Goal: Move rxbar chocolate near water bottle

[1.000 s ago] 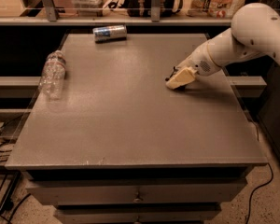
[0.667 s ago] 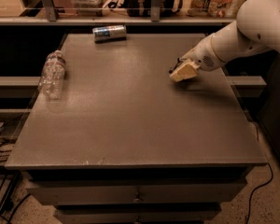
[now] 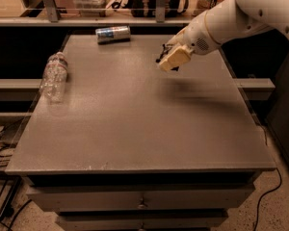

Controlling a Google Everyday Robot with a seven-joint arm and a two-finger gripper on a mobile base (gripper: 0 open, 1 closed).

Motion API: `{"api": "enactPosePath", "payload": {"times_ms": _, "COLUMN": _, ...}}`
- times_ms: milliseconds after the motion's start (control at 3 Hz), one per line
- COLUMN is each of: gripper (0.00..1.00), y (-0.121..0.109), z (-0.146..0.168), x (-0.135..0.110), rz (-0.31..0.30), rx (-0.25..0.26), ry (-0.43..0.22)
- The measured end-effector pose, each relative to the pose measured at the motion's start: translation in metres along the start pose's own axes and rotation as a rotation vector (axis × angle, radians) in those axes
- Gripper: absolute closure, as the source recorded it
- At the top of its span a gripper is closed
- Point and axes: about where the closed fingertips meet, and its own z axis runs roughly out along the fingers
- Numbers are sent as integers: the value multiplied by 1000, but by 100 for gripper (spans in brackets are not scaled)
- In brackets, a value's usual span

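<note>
The water bottle (image 3: 53,76) lies on its side at the left edge of the grey table (image 3: 135,124); it is clear and crinkled. My gripper (image 3: 169,60) hangs above the far middle-right of the table, well to the right of the bottle, and casts a shadow on the tabletop. It is shut on the rxbar chocolate (image 3: 162,57), of which only dark slivers show around the pale fingers (image 3: 173,57). No bar lies on the table.
A blue and silver drink can (image 3: 112,33) lies on its side at the table's far edge, left of the gripper. Shelves with clutter stand behind the table. Drawers (image 3: 139,201) run below the front edge. Cables lie on the floor at left and right.
My gripper has risen off the right side of the table and moved left, toward the middle, carrying the bar. The bottle and the can have not moved.
</note>
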Motion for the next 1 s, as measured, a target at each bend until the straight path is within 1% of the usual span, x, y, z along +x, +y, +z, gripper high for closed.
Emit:
{"api": "enactPosePath", "payload": {"times_ms": 333, "gripper": 100, "y": 0, "z": 0, "x": 0, "rz": 0, "rx": 0, "ry": 0}}
{"api": "enactPosePath", "payload": {"times_ms": 667, "gripper": 100, "y": 12, "z": 24, "x": -18, "rz": -27, "rx": -55, "ry": -59}}
{"api": "enactPosePath", "payload": {"times_ms": 1000, "gripper": 100, "y": 30, "z": 65, "x": -57, "rz": -80, "rx": -134, "ry": -166}}
